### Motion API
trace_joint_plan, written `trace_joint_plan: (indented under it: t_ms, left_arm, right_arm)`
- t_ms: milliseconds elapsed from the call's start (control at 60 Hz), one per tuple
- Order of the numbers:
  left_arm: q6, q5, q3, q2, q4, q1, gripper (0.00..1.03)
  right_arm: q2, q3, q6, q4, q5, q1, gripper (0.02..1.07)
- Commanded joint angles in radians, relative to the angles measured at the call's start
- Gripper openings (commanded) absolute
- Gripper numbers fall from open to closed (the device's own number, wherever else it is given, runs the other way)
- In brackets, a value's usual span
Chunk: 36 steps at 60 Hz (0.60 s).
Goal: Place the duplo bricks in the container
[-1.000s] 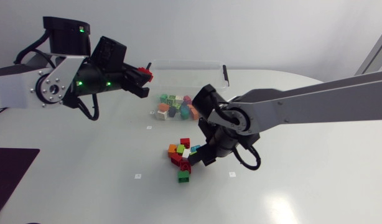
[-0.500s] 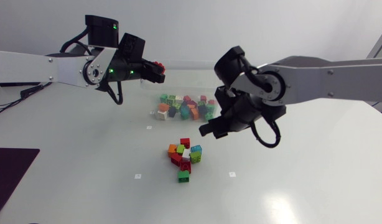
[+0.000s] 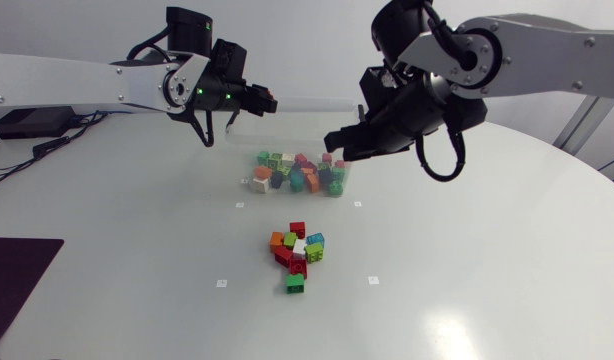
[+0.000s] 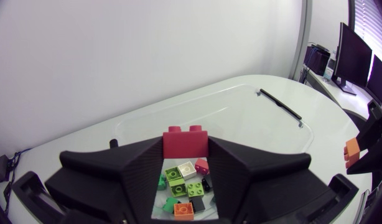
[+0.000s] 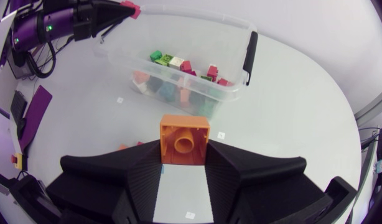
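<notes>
Head and wrist views of two arms over a white bench point(image 3: 137, 250). The left end effector point(image 3: 265, 103) is closed on a red two-stud duplo brick point(image 4: 185, 143), its broad black fingers pressing the brick from both sides. It hangs above the clear rectangular plastic container point(image 5: 197, 16); in the left wrist view, the mixed bricks already in the container point(image 3: 297, 172) show beneath the gap between the fingers. The right end effector point(image 3: 339, 141) is closed on an orange duplo brick point(image 5: 185, 140), gripped from both sides with its hollow underside facing the wrist camera. In the head view this end effector is raised near the container's right end; in the right wrist view the container lies ahead of it. A black handle point(image 5: 249, 50) sits on one short end of the container. A loose cluster of red, orange, green, white and blue duplo bricks point(image 3: 295, 250) lies on the bench in front of the container, well apart from both end effectors.
</notes>
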Motion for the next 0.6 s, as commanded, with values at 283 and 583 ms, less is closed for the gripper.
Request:
trace_joint_plan:
  t_ms: [283,583]
  left_arm:
    - [0.067,0.0,0.044,-0.037,-0.187,-0.018,0.99]
    - [0.2,0.0,-0.14,-0.247,-0.299,-0.033,0.99]
  right_arm:
    - [0.129,0.181,0.007,0.053,-0.02,-0.03,0.23]
    - [0.254,0.31,0.018,0.09,-0.032,-0.05,0.23]
